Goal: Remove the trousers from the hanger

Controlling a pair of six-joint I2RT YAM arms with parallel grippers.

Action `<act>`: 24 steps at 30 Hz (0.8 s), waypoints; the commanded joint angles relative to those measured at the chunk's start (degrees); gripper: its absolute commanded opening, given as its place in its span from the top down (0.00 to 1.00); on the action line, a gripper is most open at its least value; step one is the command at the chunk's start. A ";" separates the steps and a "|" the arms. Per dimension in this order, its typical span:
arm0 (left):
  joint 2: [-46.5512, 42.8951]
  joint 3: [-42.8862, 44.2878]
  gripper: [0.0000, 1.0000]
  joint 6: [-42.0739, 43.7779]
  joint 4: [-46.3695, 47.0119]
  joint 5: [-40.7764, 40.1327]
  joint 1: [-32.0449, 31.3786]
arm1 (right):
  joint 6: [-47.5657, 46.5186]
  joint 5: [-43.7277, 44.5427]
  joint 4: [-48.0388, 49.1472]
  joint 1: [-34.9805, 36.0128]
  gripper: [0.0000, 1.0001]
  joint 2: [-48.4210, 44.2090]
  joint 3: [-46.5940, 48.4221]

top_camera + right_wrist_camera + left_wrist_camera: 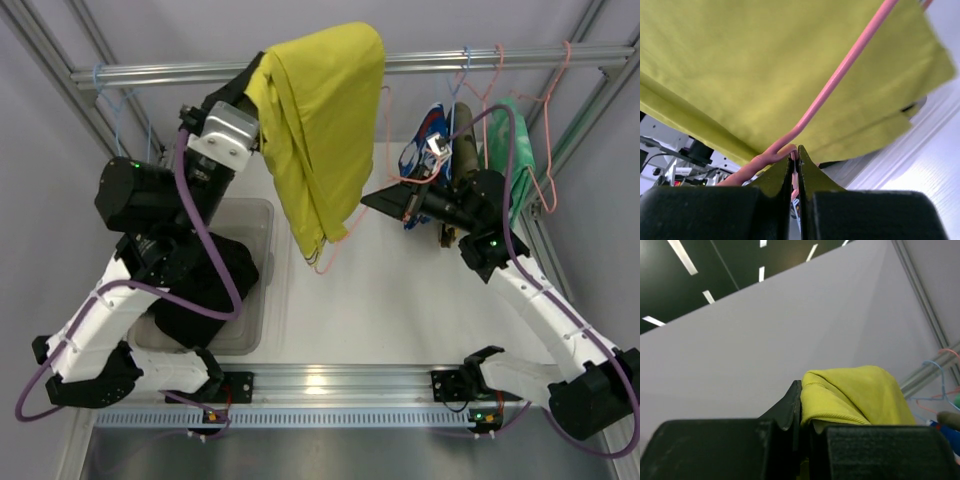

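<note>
The right gripper (795, 156) has its two fingers pinched tight on the wire of the pink hanger (840, 80). In the right wrist view the wire runs away from the tips toward 1 o'clock, lying against the yellow trousers (765, 65) that fill most of that view. The left gripper (801, 412) is likewise clenched, its jaws closed on a folded edge of the same yellow cloth, which bunches up toward 2 o'clock from the fingertips (both pinches show best from the wrist cameras). From overhead, the yellow trousers hang in a long fold at 12 o'clock over the table (400, 300), their top crossing the rail (150, 73) and their lower end tapering to a narrow tip. The left gripper meets the cloth at its 10 o'clock edge. The right gripper holds the hanger just beside the 4 o'clock edge, and a loop of pink wire peeks out below the tip at 6 o'clock. The black trousers (235, 275) lie in a clear bin (255, 215) at 9 o'clock on the table, partly under the left arm. Along the rail toward 2 o'clock hang blue and pink spare hangers (548, 150) and a green garment (520, 150).
</note>
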 commanded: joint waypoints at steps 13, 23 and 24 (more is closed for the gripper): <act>-6.75 9.15 1.00 16.30 8.36 -3.25 6.00 | -7.07 1.07 -5.25 0.22 1.00 -2.87 1.58; -17.56 -0.17 1.00 24.56 -9.92 -18.17 8.65 | -7.95 1.25 -5.86 0.40 1.00 -1.20 3.25; -19.05 -0.87 1.00 24.82 -11.41 -19.85 8.65 | -8.13 1.25 -5.86 0.49 1.00 -1.02 3.52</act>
